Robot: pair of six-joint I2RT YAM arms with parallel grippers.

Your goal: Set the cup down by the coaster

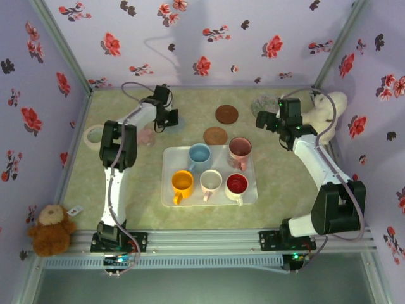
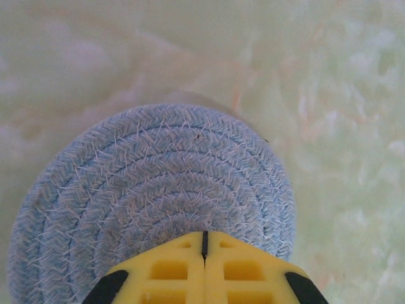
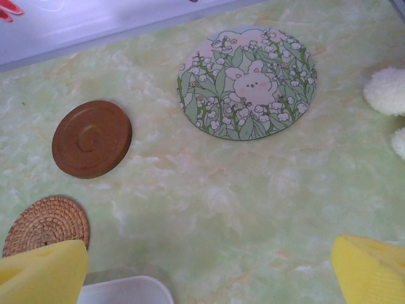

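Cups, five in all, upright on the white tray (image 1: 166,190) at mid-table: blue cup (image 1: 200,154) and dusky pink cup (image 1: 240,149) in the far row, yellow cup (image 1: 182,183), cream cup (image 1: 211,182) and red cup (image 1: 236,184) in the near row. Well apart from both grippers.

Just beyond the tray's far edge, woven rattan coaster (image 1: 215,135). Farther back, brown wooden coaster (image 1: 226,114). To its right, near the back wall, round bunny-print coaster (image 3: 248,82).

Left gripper (image 2: 204,244): pressed together, yellow fingertips meeting along a thin dark seam, nothing between them. Hangs over a blue braided coaster (image 2: 152,202) on the green marbled table (image 1: 126,190), beyond the tray's far left corner.

Right gripper (image 3: 205,272): spread wide and empty, one yellow finger (image 3: 41,272) at each lower corner of the wrist view. Hovers over bare table past the tray's far right corner, facing the bunny-print, wooden and rattan coasters.

Off to the sides: tape roll (image 1: 95,136) at the left wall, brown teddy bear (image 1: 52,229) at the near left, white plush toy (image 1: 326,111) at the far right.
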